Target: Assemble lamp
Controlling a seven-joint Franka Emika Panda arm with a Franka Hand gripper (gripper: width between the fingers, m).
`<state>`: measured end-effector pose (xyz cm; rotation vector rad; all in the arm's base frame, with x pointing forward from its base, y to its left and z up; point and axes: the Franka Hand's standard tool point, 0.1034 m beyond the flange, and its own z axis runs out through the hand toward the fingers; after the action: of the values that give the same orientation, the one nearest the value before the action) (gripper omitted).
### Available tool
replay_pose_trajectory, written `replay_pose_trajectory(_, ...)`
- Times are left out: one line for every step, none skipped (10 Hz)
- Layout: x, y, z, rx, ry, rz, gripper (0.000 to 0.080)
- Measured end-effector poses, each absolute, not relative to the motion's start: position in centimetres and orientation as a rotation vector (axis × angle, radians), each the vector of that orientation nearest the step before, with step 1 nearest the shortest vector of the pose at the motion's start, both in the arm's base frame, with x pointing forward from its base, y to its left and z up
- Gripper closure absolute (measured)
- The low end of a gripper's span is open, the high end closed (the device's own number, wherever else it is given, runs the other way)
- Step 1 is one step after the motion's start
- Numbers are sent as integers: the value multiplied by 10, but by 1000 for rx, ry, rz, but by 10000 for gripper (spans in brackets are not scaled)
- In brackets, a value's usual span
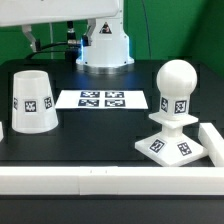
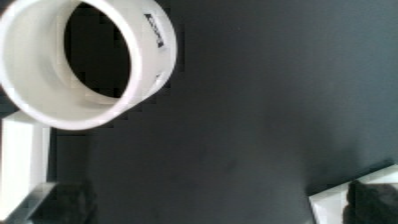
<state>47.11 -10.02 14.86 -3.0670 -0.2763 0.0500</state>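
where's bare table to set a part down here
Bare black table lies between the shade and the bulb on its base, nearer than the marker board. It is crowded around the base, close to the white rail.

The shade (image 2: 86, 62) is blurred and edge-cropped in the wrist view; the tool is fully open.

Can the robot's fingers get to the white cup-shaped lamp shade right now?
Probably yes. The shade sits open end up off to the side of the fingers, with nothing over it.
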Motion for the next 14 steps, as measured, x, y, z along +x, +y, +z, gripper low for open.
replay_pose_trajectory(471, -102, 146, -3069, -285, 45, 101)
replay_pose_trajectory(465, -107, 136, -3078, -286, 34, 101)
replay_pose_trajectory(459, -110, 127, -3082, -277, 41, 101)
replay_pose_trajectory(456, -112, 123, -3082, -282, 46, 101)
replay_pose_trajectory(455, -114, 118, -3082, -288, 50, 101)
replay_pose_trajectory(453, -115, 114, -3083, -289, 57, 101)
replay_pose_trajectory(452, -116, 110, -3084, -293, 59, 101)
replay_pose_trajectory(451, -119, 105, -3086, -302, 61, 101)
replay_pose_trajectory(450, -119, 100, -3087, -303, 68, 101)
replay_pose_trajectory(449, -120, 97, -3089, -305, 71, 101)
replay_pose_trajectory(448, -120, 92, -3089, -306, 81, 101)
replay_pose_trajectory(447, -121, 88, -3091, -308, 84, 101)
replay_pose_trajectory(446, -121, 85, -3090, -308, 92, 101)
replay_pose_trajectory(445, -121, 83, -3089, -308, 98, 204)
